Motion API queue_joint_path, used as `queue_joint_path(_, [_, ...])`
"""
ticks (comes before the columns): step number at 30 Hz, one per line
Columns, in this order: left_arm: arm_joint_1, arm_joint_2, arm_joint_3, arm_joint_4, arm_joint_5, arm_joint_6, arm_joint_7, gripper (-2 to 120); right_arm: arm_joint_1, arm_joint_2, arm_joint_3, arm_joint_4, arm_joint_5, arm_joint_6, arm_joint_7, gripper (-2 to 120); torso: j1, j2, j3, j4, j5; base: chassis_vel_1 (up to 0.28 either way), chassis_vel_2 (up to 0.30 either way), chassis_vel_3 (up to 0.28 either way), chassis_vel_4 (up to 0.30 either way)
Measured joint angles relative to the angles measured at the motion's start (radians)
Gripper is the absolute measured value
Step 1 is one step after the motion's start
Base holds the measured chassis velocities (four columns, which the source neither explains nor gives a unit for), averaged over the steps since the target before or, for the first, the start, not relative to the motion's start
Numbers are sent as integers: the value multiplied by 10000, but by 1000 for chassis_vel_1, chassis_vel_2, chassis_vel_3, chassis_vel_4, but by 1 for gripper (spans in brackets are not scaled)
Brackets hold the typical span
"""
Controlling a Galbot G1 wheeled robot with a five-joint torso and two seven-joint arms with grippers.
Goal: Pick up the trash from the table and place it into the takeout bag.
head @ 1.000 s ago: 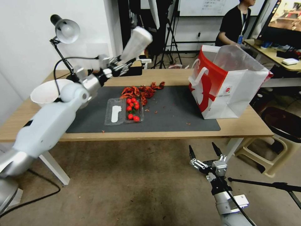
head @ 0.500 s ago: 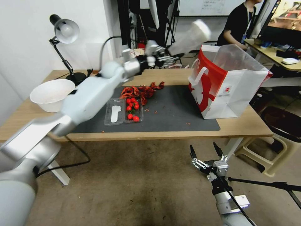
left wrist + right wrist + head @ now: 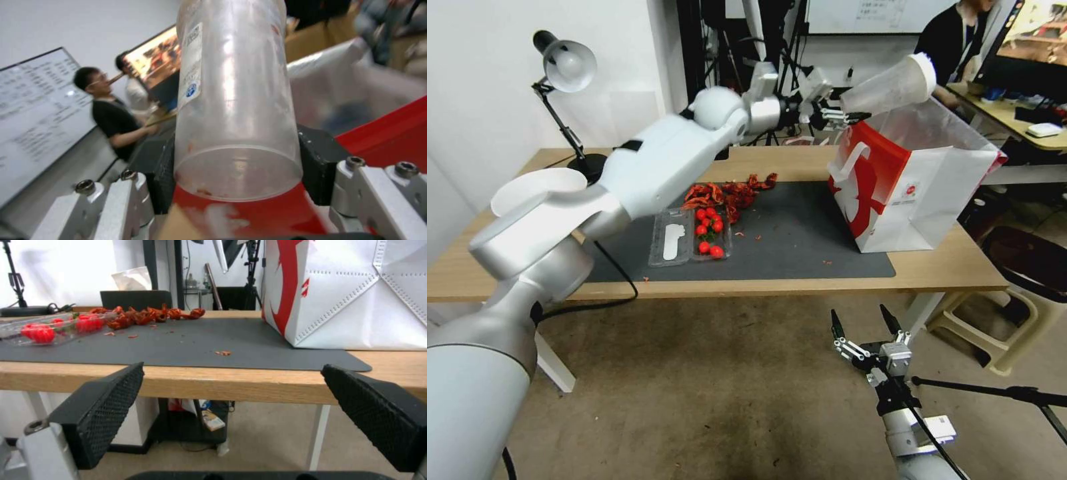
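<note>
Gripping the frosted plastic cup by its base, the left gripper is closed on it, the black pads pressed to either side of the cup's bottom in the left wrist view. Over the last second the left arm has swung the cup from above the far left of the surface across to the right, so it now hangs tilted just over the open mouth of the takeout bag, rim pointing right and away. To my eye the carry is all but finished and only the drop into the bag is left for this piece.

The right gripper has not moved; it waits low, about level with the surface and in front of it, jaws spread wide with nothing between them.

On the surface the bag stands upright at the right end, partly on the dark grey mat. Left of centre on the mat lies a clear clamshell tray with small red tomatoes in one half, and just beyond it a heap of red scraps, with crumbs scattered around. A white bowl sits at the far left, partly hidden by the arm, beside a desk lamp. Behind are tripods, a whiteboard and another desk.
</note>
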Motion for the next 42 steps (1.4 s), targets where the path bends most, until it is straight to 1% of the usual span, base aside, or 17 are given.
queue_joint_path(1, [0,0,0,0,0,0,0,54,0,0,0,0,0,0,0,100,0,0,0,0,0,0,0,0,0])
queue_joint_path(3, [-414,-222,261,208,709,43,-158,54,-46,11,-3,23,-16,33,-2,100,0,0,0,0,-1,0,0,0,0])
queue_joint_path(4, [-414,-222,261,208,709,43,-158,54,-46,11,-3,23,-16,33,-2,100,0,0,0,0,-1,0,0,0,0])
queue_joint_path(8, [-898,-641,865,465,1618,-47,-158,54,-116,16,25,72,-24,90,-5,100,1,0,-1,-2,1,0,0,0,0])
queue_joint_path(14, [-1103,-918,1240,500,1691,-14,-212,54,-169,-19,89,121,-17,117,-5,100,0,0,0,-3,1,0,0,0,0])
queue_joint_path(18, [-1148,-992,1414,489,1678,51,-307,56,-223,-52,142,137,12,165,-3,100,1,0,0,-1,-1,0,0,0,0])
queue_joint_path(20, [-1148,-1006,1524,464,1566,52,-380,64,-254,-63,150,137,23,197,-2,100,1,0,0,-1,-2,0,0,0,0])
queue_joint_path(21, [-1148,-1004,1634,418,1491,52,-498,71,-263,-66,151,137,25,213,-2,100,0,0,-1,-1,-2,0,0,0,0])
queue_joint_path(24, [-1145,-1006,1675,409,1471,52,-542,73,-265,-69,151,137,26,216,-1,100,1,1,0,-2,-1,0,0,0,0])
queue_joint_path(25, [-1122,-1018,1743,408,1435,48,-681,84,-260,-75,151,137,33,220,0,100,1,0,0,-1,-1,0,0,0,0])
queue_joint_path(26, [-1104,-1022,1760,408,1379,45,-797,87,-249,-81,151,137,42,221,0,100,1,0,0,-1,-2,0,0,0,0])
queue_joint_path(27, [-1104,-1022,1760,408,1379,45,-797,87,-249,-81,151,137,42,221,0,100,1,0,0,-1,-2,0,0,0,0])
queue_joint_path(29, [-1093,-966,1760,322,1125,66,-917,97,-235,-80,133,133,55,222,-1,100,1,0,0,-2,-1,0,0,0,0])
queue_joint_path(35, [-1051,-665,1760,69,680,134,-974,100,-222,-58,87,116,56,225,-10,100,1,0,0,-1,-2,0,0,0,0])
queue_joint_path(38, [-976,-461,1758,-78,370,177,-1173,100,-218,-56,73,109,56,228,-15,100,1,0,0,-1,-2,0,0,0,0])
queue_joint_path(41, [-647,9,1719,-583,-4,650,-2279,100,-261,-26,97,107,46,243,-16,100,1,1,0,2,-3,0,0,0,0])
queue_joint_path(42, [-647,9,1719,-583,-4,650,-2279,100,-261,-26,97,107,46,243,-16,100,1,1,0,2,-3,0,0,0,0])
